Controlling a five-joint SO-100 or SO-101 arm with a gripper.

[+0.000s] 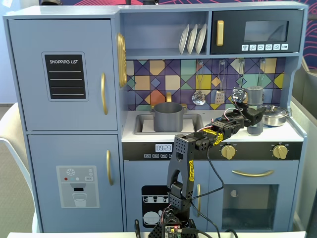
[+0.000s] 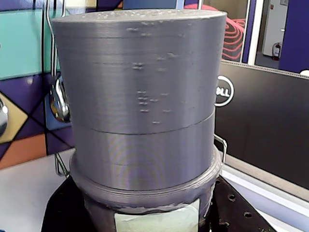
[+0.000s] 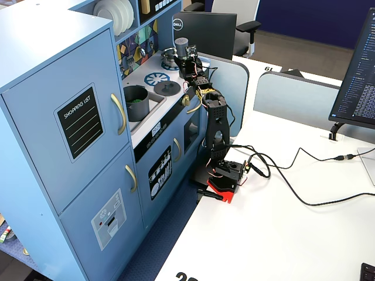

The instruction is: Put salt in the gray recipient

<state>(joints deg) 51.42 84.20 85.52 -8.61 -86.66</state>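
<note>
The salt (image 1: 255, 96) is a slim dark-gray shaker with a lighter cap, upright at the right end of the toy kitchen's counter. It also shows in a fixed view from the side (image 3: 181, 47). In the wrist view the salt (image 2: 145, 96) fills the frame, with its pale green label at the bottom edge. My gripper (image 1: 253, 119) reaches in from the front, and its black jaws press against the shaker's body on both sides (image 2: 145, 220). The gray recipient (image 1: 168, 117) is a matte pot with side handles in the sink, left of the shaker. In the side view this pot (image 3: 136, 103) has something green inside.
A shiny steel pan (image 1: 274, 115) sits just right of the shaker. A flat gray lid (image 3: 167, 88) lies on the stove between shaker and sink. Ladles and a spatula (image 1: 199, 96) hang on the tiled back wall. The microwave shelf (image 1: 255, 55) overhangs the counter. A Dell monitor (image 2: 260, 121) stands behind.
</note>
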